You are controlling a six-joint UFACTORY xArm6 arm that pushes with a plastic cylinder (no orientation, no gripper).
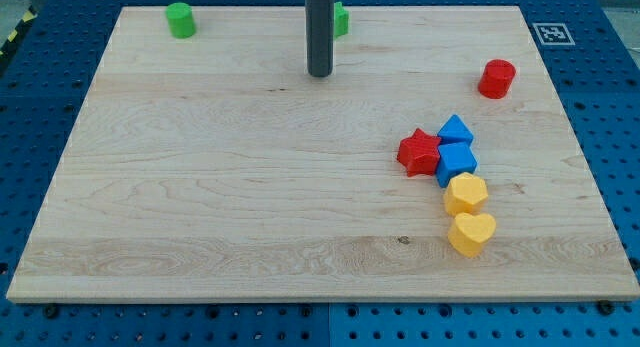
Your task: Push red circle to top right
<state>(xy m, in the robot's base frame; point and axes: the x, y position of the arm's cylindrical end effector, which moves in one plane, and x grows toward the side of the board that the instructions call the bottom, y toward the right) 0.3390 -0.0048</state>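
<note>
The red circle [496, 78], a short red cylinder, stands near the board's right edge, toward the view's top right. My tip [319, 74] is the lower end of the dark rod, at the top middle of the board. It is far to the left of the red circle and touches no block. A green block [341, 19] sits just behind the rod, partly hidden by it.
A green cylinder [181, 20] stands at the top left. A cluster lies right of centre: a red star [418, 152], two blue blocks [455, 130] [456, 163], a yellow hexagon [465, 194] and a yellow heart [471, 233]. A marker tag [551, 33] sits at the wooden board's [220, 187] top right corner.
</note>
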